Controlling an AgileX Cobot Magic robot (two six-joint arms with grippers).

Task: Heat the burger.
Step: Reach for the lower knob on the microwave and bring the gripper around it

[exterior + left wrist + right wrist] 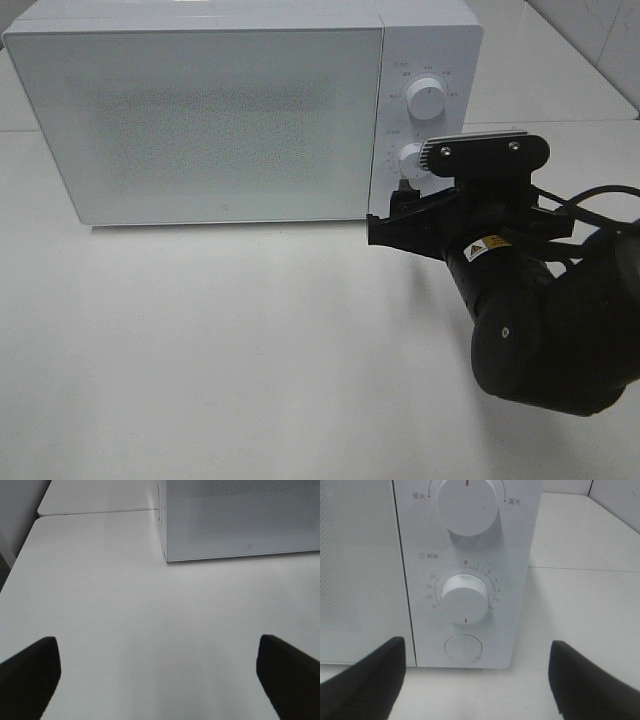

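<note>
White tabletop fills the lower half of the overhead frame, bare as far as it shows, with tiled wall at the upper right corner. The right gripper hangs with its jaws spread wide and nothing between them. It is levelled at the control panel of the microwave, just right of centre in the overhead frame. Straight ahead of it, between the two fingers in its wrist view, are the timer knob and a round button. The power knob lies beyond the timer knob. The gripper is near the panel but not touching it. Its arm comes in from the lower right of the overhead frame, forearm angled up and left, wrist roughly level with the lower dial.

The left gripper is also spread open and empty, over bare table, facing the microwave's lower front corner from well back. It does not appear in the overhead frame.

The burger is not visible in any view. The frosted door is shut, so it is probably inside, though that cannot be confirmed. The right arm is clearly the nearer one to the dials.
</note>
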